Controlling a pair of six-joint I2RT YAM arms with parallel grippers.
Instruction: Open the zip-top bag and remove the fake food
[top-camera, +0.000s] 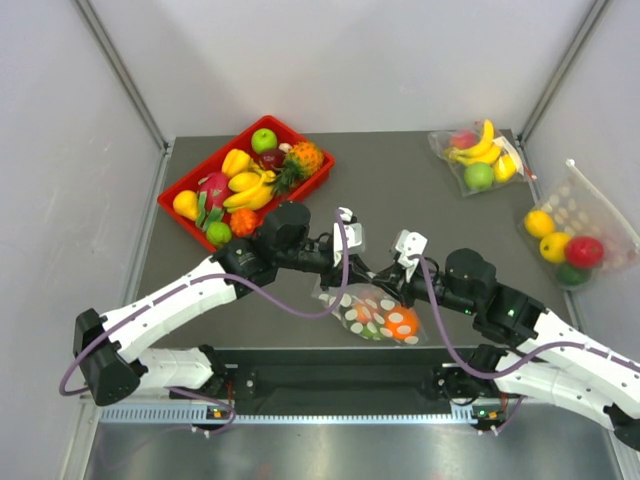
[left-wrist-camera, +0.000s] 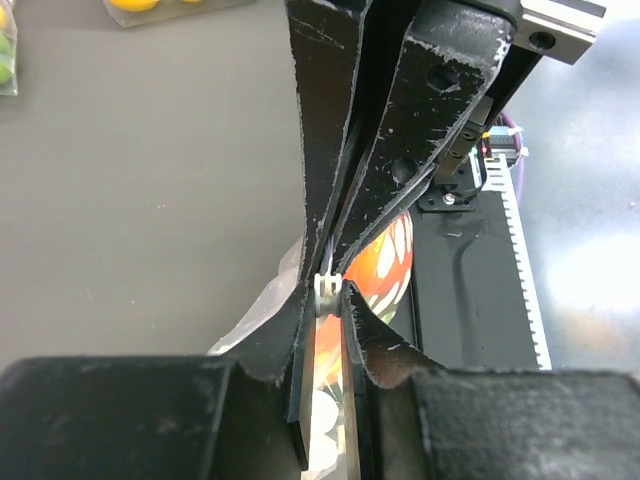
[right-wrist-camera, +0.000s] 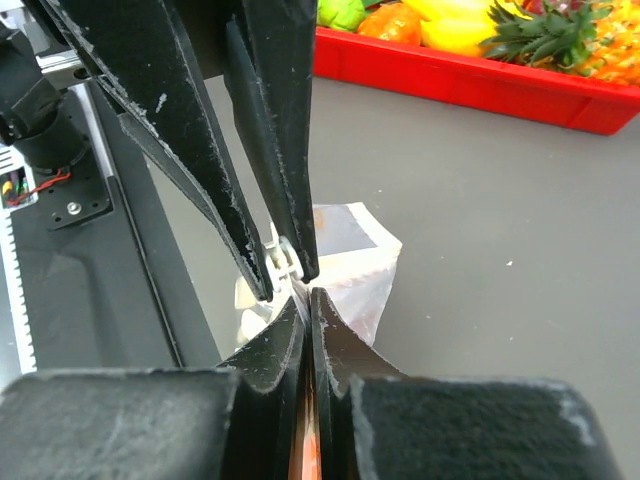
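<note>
The zip-top bag (top-camera: 372, 312) hangs from both grippers above the dark table (top-camera: 430, 200), toward the near edge and to the right of the red tray (top-camera: 205, 165). The fake food (top-camera: 402, 322) is all inside it: orange fruit shows clearly through the dotted plastic, with a hint of green between. The bag's top edge points up, and both pincers meet there. The left gripper (left-wrist-camera: 327, 300) is closed tight on that edge, film and a white bit of the zip strip (right-wrist-camera: 282, 258) nipped between its tips. The right gripper (right-wrist-camera: 307, 298) is clamped on the same edge right against it, so the two pairs of fingers almost touch.

As I judge it, the task is at its first step. The seal is gripped on both sides, but no open mouth shows, and no fruit lies outside. Pulling the zip apart and taking out all the pieces remain.

Far right of the tray lie a banana bag (top-camera: 478, 155) and a bigger dotted bag (top-camera: 572, 235), untouched.
</note>
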